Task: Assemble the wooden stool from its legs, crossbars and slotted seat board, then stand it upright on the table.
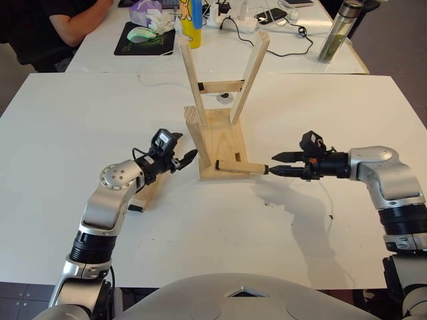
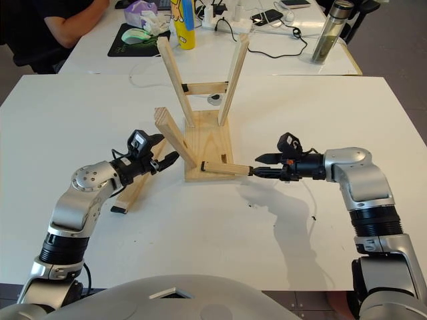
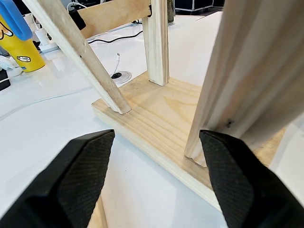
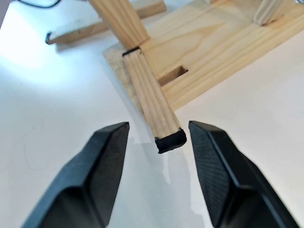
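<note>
Now crossbar tip (image 4: pixel 170 140) lies between right fingers (image 4: pixel 95 175).

Office, I'd say: at 12 o'clock past my white table (image 1: pixel 60 133), a desk (image 1: pixel 293 59) has a mouse pad (image 1: pixel 123 45), power strip (image 1: pixel 240 25), phone (image 1: pixel 270 15), water bottle (image 1: pixel 338 30).

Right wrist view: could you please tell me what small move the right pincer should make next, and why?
Probably ease forward a little and close on the loose crossbar. The right pincer is open, its fingers flanking the crossbar's black-capped end without touching, and the crossbar lies flat across the seat board beside an empty slot.
</note>
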Tool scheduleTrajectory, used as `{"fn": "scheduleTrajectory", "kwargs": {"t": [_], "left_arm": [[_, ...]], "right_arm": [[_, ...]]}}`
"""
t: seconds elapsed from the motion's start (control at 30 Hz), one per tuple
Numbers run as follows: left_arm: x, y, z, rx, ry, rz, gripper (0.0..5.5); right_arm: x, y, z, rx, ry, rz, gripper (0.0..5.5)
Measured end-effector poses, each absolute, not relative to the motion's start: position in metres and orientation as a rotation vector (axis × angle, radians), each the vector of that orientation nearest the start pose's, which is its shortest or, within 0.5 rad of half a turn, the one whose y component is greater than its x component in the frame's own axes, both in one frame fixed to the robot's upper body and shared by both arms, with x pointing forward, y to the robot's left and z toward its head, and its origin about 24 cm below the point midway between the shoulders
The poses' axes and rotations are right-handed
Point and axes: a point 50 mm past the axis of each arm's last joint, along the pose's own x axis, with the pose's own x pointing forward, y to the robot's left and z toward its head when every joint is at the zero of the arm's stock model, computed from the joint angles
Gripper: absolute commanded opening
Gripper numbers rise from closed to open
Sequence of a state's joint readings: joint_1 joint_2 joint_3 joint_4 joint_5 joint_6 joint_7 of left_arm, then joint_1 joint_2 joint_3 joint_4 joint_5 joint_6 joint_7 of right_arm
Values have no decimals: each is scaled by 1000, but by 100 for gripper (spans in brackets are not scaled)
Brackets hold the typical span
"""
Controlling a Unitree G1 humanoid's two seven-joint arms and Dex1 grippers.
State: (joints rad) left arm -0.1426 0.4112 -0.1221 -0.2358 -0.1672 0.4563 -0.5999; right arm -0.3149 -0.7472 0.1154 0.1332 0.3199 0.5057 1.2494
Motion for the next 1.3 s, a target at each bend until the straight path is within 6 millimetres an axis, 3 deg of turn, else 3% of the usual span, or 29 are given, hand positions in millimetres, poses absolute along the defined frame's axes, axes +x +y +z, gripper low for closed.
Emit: {"fn": "scheduleTrajectory", "kwargs": {"t": [0.33, 0.47, 0.6, 0.67, 0.87, 0.97, 1.07, 1.13, 1.3], "left_arm": [[262, 149, 86, 237, 197, -759, 335], [263, 149, 87, 237, 197, -763, 335], [263, 150, 87, 237, 194, -756, 335], [263, 150, 88, 237, 192, -752, 335], [259, 154, 86, 231, 193, -730, 335], [258, 154, 86, 230, 195, -726, 335], [258, 155, 85, 229, 200, -733, 335], [258, 156, 86, 233, 202, -741, 335], [258, 157, 86, 238, 208, -753, 335]], "right_arm": [[281, -227, 75, -252, 533, 1183, 232], [278, -216, 87, -409, 444, 1232, 232], [258, -208, 87, -637, 306, 1230, 232], [250, -209, 82, -667, 293, 1213, 232], [236, -214, 80, -911, 25, 822, 232], [211, -203, 63, -961, -89, 657, 232], [176, -189, 40, -948, -98, 633, 232], [160, -186, 36, -937, -100, 605, 232], [162, -185, 40, -1027, -143, 499, 232]]}}
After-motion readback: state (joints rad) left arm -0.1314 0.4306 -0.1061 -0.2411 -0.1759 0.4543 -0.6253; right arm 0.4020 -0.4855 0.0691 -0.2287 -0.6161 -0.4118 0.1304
